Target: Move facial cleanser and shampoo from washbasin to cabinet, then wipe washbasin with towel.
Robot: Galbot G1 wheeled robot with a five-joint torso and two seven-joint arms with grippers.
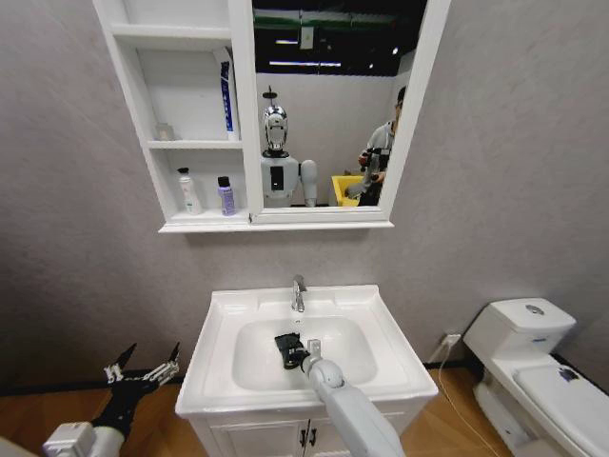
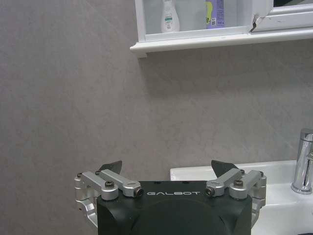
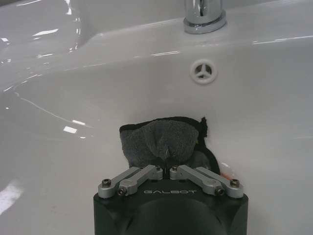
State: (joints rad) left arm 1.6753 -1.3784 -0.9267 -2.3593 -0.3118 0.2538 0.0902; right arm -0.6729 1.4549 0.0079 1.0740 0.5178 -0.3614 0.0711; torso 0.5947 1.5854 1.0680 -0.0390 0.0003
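Right claw (image 3: 168,164) is clenched on the towel (image 3: 161,139) inside the washbasin (image 1: 390,357) bowl. Towel looks soft and light: pinch a bunched fold. Left claw (image 2: 166,169) hangs released beside the basin.

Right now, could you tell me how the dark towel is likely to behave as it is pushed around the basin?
The towel looks soft and rumpled, so it will probably bunch rather than slide flat. The washbasin is glossy, so it likely glides easily. The right gripper is shut on it, so it should follow.

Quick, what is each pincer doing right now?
Left pincer: open, empty, beside the washbasin.
Right pincer: closed on the towel in the bowl.
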